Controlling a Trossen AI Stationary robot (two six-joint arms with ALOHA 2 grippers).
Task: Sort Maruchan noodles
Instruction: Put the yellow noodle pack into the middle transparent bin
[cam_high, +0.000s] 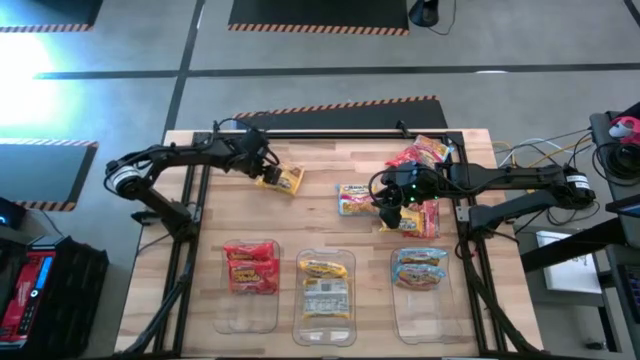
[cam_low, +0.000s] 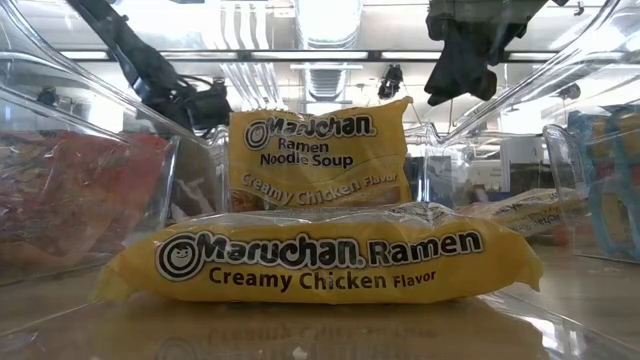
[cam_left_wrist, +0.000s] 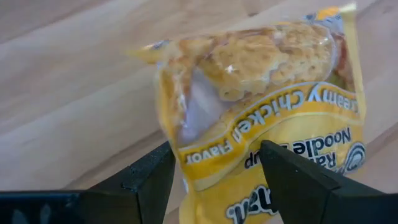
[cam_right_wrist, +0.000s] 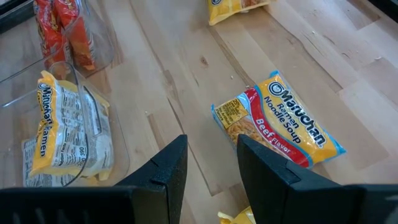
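Fingers of my left gripper (cam_left_wrist: 214, 180) clasp a yellow Creamy Chicken packet (cam_high: 284, 179) above the table's back left. Next I carry it to the middle bin (cam_high: 325, 315). Right gripper (cam_right_wrist: 211, 165) hangs empty, jaws parted, over the Beef packet (cam_right_wrist: 280, 127).

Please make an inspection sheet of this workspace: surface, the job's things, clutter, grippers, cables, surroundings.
Surface: wooden table, three clear bins along the near edge.
Job's things: red packets, yellow packets and blue packets each in their own bin; a beef packet and other packets loose on the table.
Clutter: nothing seen.
Grippers: left gripper shut on a creamy chicken packet; right gripper empty, open, above the table beside the beef packet.
Cables: loose wires at the right edge.
Surroundings: striped floor mats, equipment.
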